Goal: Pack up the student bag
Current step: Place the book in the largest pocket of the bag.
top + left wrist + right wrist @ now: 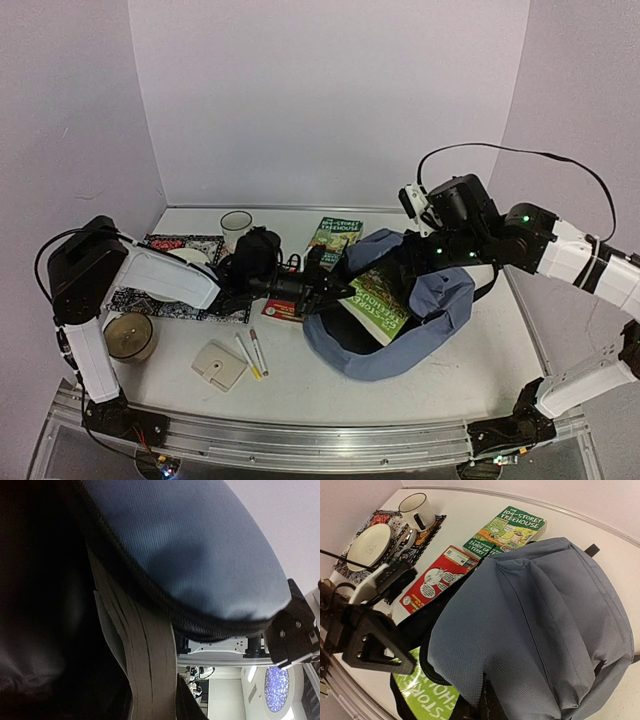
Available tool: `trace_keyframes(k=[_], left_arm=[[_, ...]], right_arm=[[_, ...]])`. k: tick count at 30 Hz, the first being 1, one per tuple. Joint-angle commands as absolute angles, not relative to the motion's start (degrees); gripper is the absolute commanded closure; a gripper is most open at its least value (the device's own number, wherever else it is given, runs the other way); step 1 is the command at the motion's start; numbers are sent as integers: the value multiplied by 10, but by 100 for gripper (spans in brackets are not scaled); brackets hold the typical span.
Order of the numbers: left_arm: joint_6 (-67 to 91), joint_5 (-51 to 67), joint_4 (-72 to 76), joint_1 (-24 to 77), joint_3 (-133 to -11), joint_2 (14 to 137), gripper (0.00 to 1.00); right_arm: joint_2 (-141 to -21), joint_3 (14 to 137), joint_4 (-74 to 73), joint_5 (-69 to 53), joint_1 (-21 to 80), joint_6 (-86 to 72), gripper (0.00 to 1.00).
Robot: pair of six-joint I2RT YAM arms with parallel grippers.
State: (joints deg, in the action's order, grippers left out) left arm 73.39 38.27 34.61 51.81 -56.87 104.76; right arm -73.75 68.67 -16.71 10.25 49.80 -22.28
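Presently, right of centre on the tabletop (400, 385): student bag (420, 320), blue-grey, lying with its mouth open to the left. Right end effector (405, 262) pinched tight on fabric at the bag's far rim, holding it raised. Left end effector (322, 292) narrowed on a green book (378, 300) (half inside the mouth). Left of the bag: red book (437, 577), Treehouse book (334, 238), mug (236, 228).

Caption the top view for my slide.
The left tool holds a green book partly inside the student bag; the right tool pinches its fabric up.
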Motion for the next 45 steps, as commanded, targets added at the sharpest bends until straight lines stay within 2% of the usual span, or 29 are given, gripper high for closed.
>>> trace_keyframes(k=[1, 11, 17, 20, 24, 31, 38, 41, 45], left_arm=[[743, 359, 410, 519, -653, 1082, 100], [739, 366, 410, 525, -775, 1221, 100], [730, 356, 402, 517, -783, 1263, 99], [719, 346, 394, 511, -779, 1277, 95], [704, 340, 374, 503, -801, 1292, 85], [663, 307, 322, 498, -804, 1287, 50], [612, 255, 273, 496, -757, 1219, 27], [595, 243, 259, 498, -736, 1191, 9], [570, 229, 237, 508, -714, 1157, 5]], right_arm=[[-697, 674, -105, 66, 500, -222, 100], [-677, 622, -96, 160, 499, -237, 100], [-662, 596, -97, 200, 500, -242, 100], [-664, 591, -98, 201, 500, -241, 100], [-673, 588, -98, 193, 499, -240, 100], [-679, 581, -102, 230, 500, -245, 100], [-693, 581, -141, 314, 500, -245, 100], [-696, 579, -159, 340, 498, -245, 100], [-695, 574, -172, 359, 491, -246, 100]])
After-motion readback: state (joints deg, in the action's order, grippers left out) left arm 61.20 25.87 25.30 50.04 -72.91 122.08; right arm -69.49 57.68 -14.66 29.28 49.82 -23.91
